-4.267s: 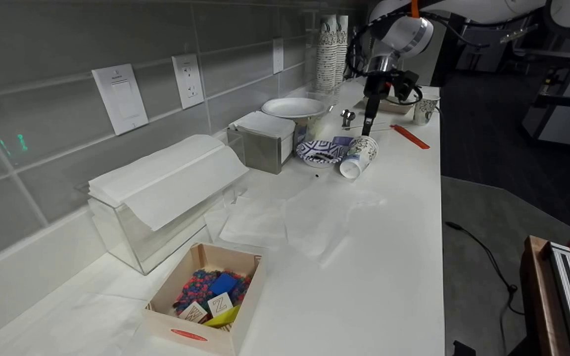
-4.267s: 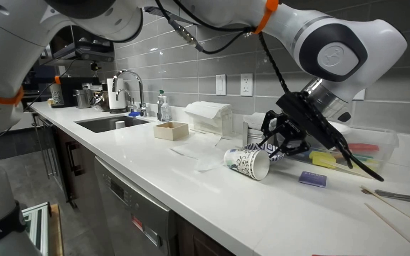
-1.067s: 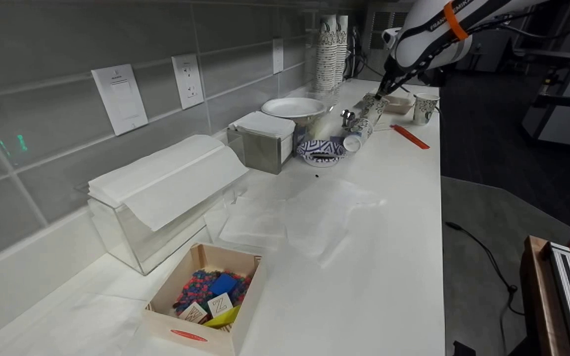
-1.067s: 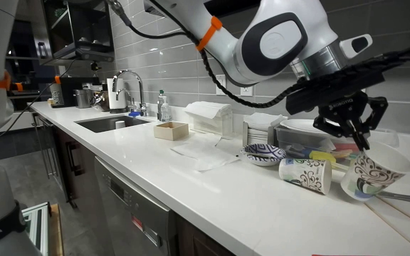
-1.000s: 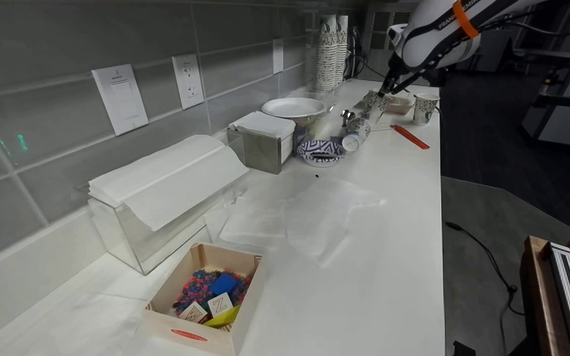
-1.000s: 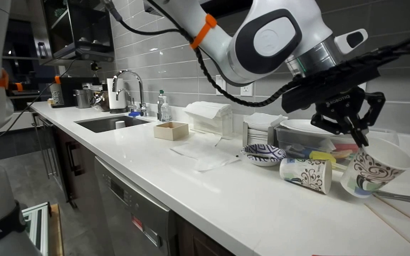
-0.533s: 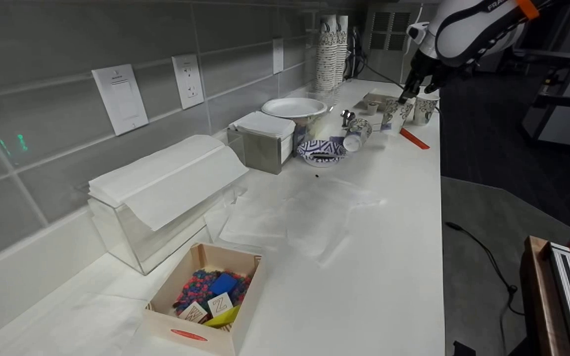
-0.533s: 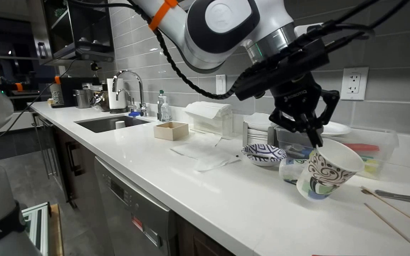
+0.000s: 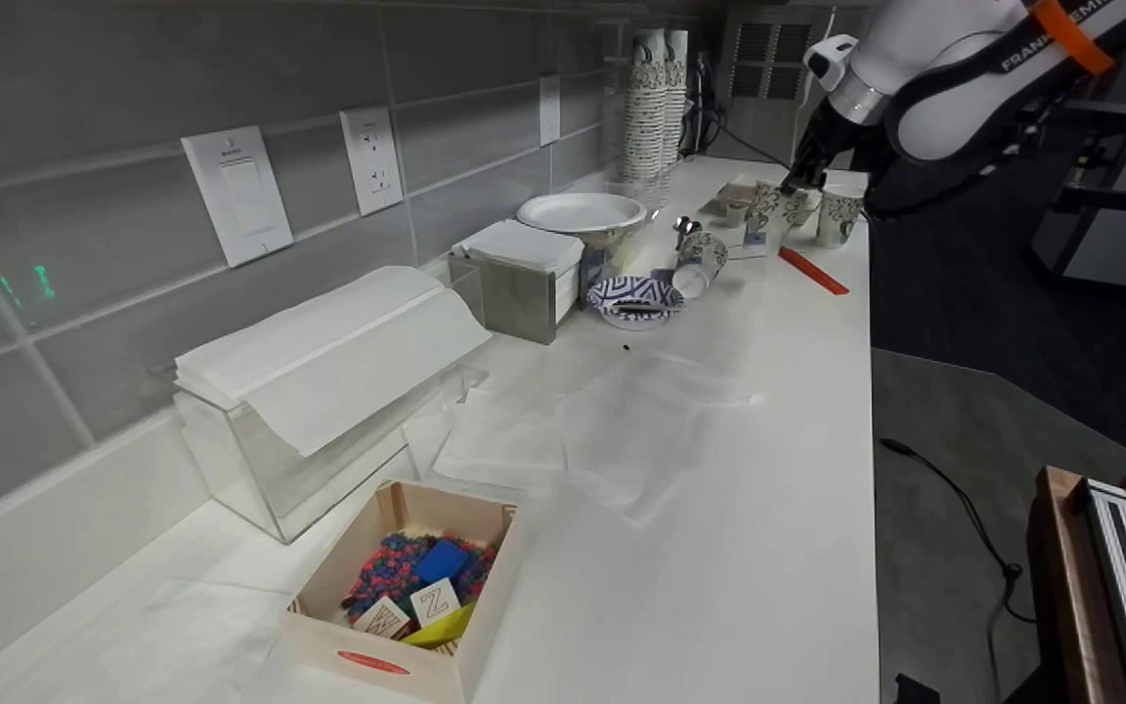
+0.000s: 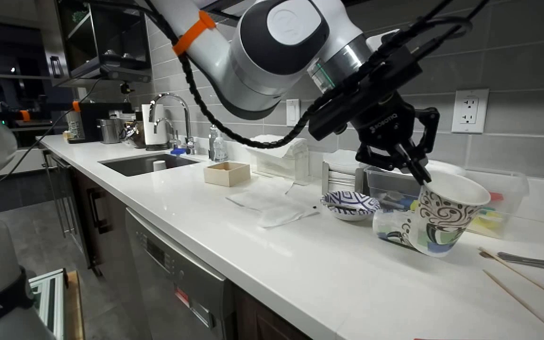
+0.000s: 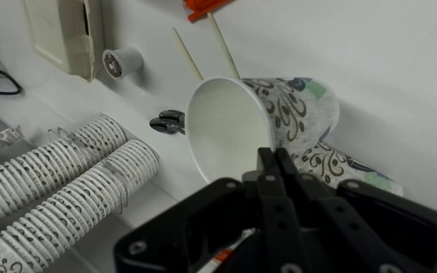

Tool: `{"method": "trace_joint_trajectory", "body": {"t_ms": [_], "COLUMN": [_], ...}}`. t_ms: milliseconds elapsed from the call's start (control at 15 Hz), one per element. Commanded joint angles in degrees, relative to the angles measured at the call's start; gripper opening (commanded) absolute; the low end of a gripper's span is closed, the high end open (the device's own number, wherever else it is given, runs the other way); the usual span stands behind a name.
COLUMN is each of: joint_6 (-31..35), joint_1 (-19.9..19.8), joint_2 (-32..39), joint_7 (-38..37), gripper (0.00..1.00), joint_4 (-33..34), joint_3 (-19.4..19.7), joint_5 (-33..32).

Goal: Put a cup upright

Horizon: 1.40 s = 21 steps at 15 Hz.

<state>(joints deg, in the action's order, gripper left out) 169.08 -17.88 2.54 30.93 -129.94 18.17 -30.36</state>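
My gripper (image 10: pixel 425 180) is shut on the rim of a white paper cup (image 10: pixel 451 219) with swirl and bluish markings. One fingertip is inside the cup and one outside, as the wrist view (image 11: pixel 271 153) shows. The cup's mouth faces up and it leans slightly. Its base is close to the counter; I cannot tell whether it touches. The held cup also shows in an exterior view (image 9: pixel 764 217). A second, similar cup (image 10: pixel 391 226) lies on its side right beside it, partly hidden behind it. That lying cup also shows in the wrist view (image 11: pixel 349 170).
A patterned bowl (image 10: pixel 350 204) and a clear bin (image 10: pixel 513 198) stand near the wall. Wooden sticks (image 10: pixel 522 302) and metal cutlery (image 10: pixel 536 261) lie close by. An upright cup (image 9: pixel 839 215), a red object (image 9: pixel 812 271) and cup stacks (image 9: pixel 656 117) stand farther along.
The gripper was open beside a lying cup, then shut on a cup's rim and lifted it. Over the last half second the held cup shifted slightly and tilted more upright.
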Motion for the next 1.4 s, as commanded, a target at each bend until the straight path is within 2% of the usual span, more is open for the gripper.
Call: {"method": "trace_joint_trajectory", "body": {"t_ms": [0,200,600,933,1333], "joint_6": [2.9,4.8,6.2,6.9,6.5], "joint_1": [1.7,1.5,3.1,5.7,7.1], "joint_2": [-3.2,-5.1,-8.3,-6.1,-4.7], "joint_7": [-9.6,-17.4,-34.1,-46.5,-58.8], "gripper": [0.01,0.01,0.01,0.01,0.01], "joint_4": [-3.5,-4.8,-9.1,-9.3,-9.2], "joint_3": [3.5,2.4,-3.9,-7.7,-8.7], "joint_5": [-15.8,-30.0,-58.4,-72.6,-86.0]}}
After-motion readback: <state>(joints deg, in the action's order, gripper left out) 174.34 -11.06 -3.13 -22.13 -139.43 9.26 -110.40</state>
